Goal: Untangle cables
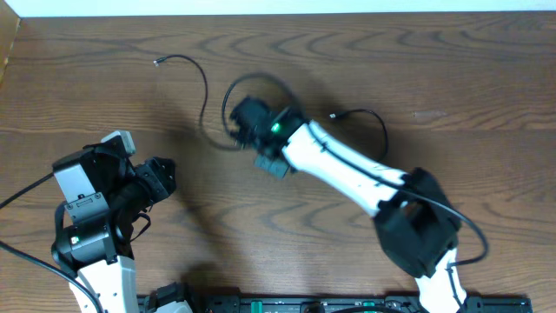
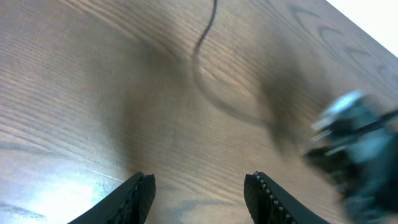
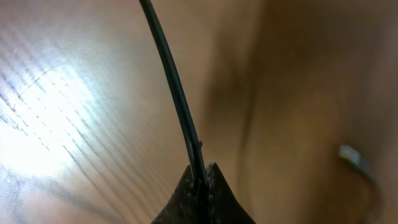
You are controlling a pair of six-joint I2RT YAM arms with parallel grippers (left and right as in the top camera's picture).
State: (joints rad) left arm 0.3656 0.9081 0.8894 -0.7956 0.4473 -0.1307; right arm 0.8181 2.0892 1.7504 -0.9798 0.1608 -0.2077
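right hand (image 3: 202, 180) is pressed together, pinching the thin black cable (image 3: 173, 93) near the tabletop (image 1: 452, 69) centre, its loose end lying toward ten o'clock. left hand (image 2: 199, 190) hangs spread and empty at eight o'clock. the step looks like carrying the cable away; the next move likely calls for carrying the strand to the table's right side.

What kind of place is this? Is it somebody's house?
Probably a robot lab or test bench, not a home. A left arm and a right arm work at a wooden table, and the right hand pinches a thin black cable.
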